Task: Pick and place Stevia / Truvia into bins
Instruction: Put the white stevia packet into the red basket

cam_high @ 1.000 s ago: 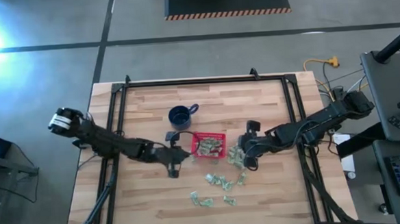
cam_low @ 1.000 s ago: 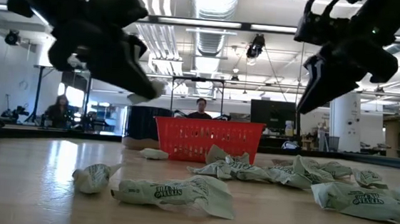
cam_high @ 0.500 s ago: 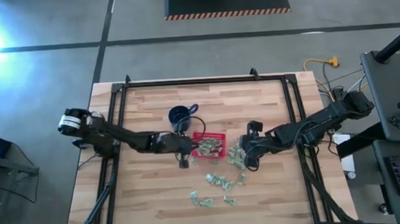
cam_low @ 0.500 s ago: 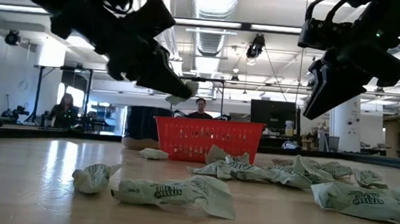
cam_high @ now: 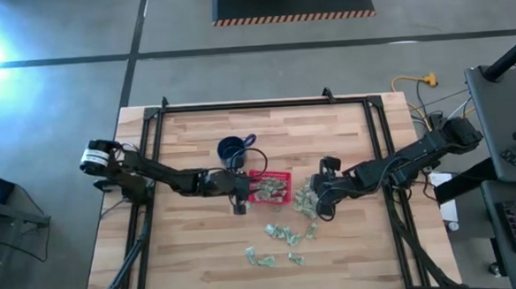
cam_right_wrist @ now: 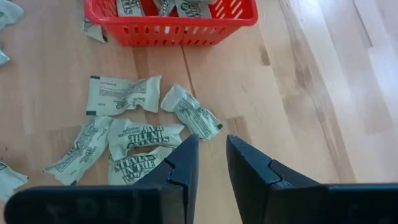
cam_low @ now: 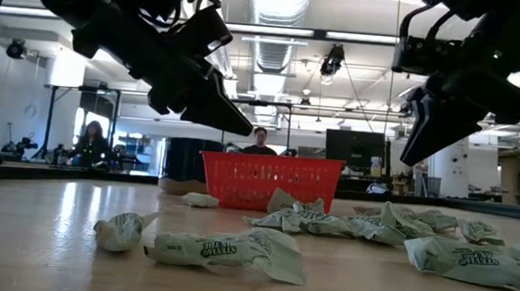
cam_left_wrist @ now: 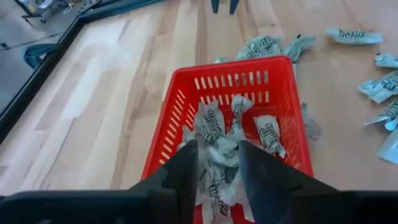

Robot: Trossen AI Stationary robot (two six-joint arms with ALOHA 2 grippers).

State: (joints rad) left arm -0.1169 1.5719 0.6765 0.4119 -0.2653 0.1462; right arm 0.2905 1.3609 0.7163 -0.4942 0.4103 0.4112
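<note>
High view. My left tool hangs at the left end of the red basket, which stands near the middle of the worktop, just right of a blue mug. My right tool hangs over a cluster of sachets just right of the basket. More sachets lie scattered toward the near edge of the worktop. I judge each arm to be serving its own side of the basket so that the two do not cross.

Low view. Both tools hang clear above the worktop. Crumpled sachets lie flat in front of the basket; the nearest lies with its long axis parallel to the worktop's near edge.

Left wrist view. My left tool is over the basket's interior, fingers slightly spread. A sachet shows between them, but I cannot tell whether it is pinched or lies with the others in the basket. The position suits a drop, in my judgement. The sachets inside run mostly along the basket's length.

Right wrist view. My right tool is narrowly spread and holds nothing. It points down at bare wood beside the cluster. The nearest sachet lies obliquely to the basket's wall.
</note>
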